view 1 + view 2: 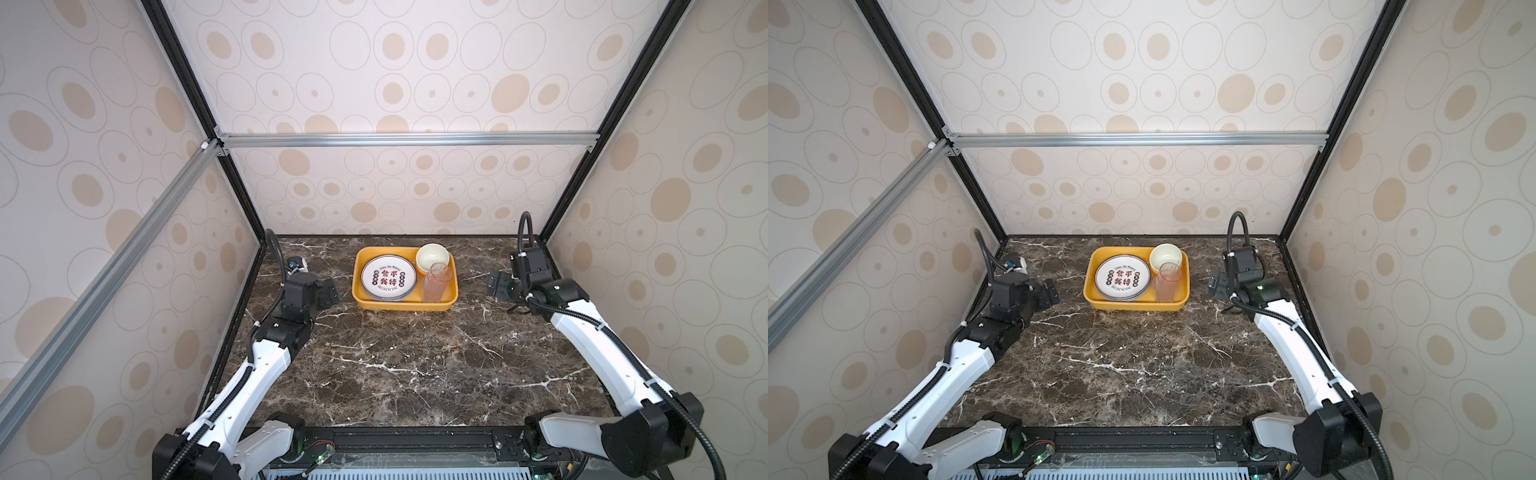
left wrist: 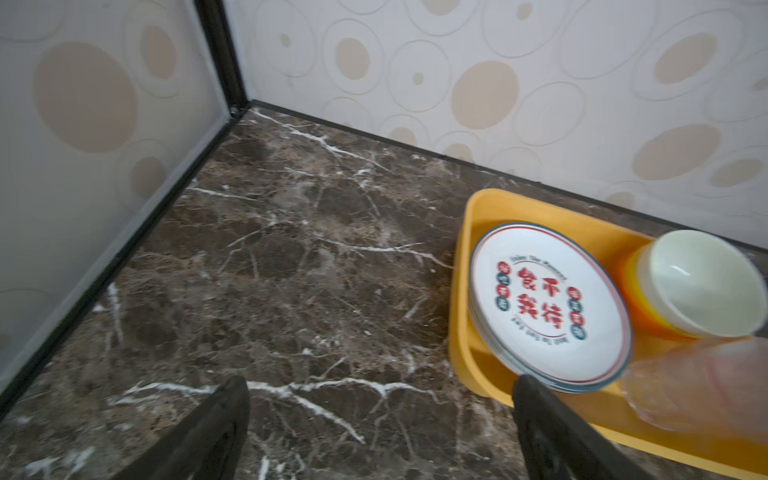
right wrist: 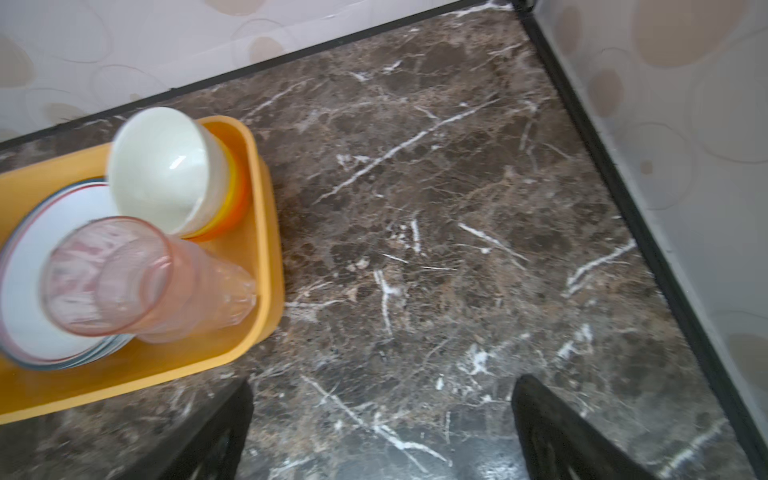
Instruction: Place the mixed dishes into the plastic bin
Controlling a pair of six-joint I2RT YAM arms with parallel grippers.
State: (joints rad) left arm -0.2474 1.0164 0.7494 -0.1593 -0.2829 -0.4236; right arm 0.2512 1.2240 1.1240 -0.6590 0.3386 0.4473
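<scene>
1. Plastic bin: a shallow yellow rectangular tub. It stands on the dark marble tabletop, close to the rear wall. All positions below are given relative to this bin, as seen in both top views.
2. Plates: a stack of round white plates with dark rims. It lies flat in the left half of the bin. The top plate shows red characters.
3. Bowls: a nested stack in the rear right corner of the bin. A cream bowl sits on top, and the right wrist view shows yellow and orange bowls beneath it.
4. Cups: a nested translucent stack, pink in tone. It stands upright in the front right part of the bin, just in front of the bowls and just beside the plates. Contact with the plates cannot be determined.
5. Left gripper: positioned left of the bin, near its left wall but apart from it. The jaws are spread wide and hold nothing. In the left wrist view only bare tabletop shows between the fingers.
6. Right gripper: positioned right of the bin, apart from its right wall. The jaws are spread wide and hold nothing.
7. Every dish in view lies inside the bin.
</scene>
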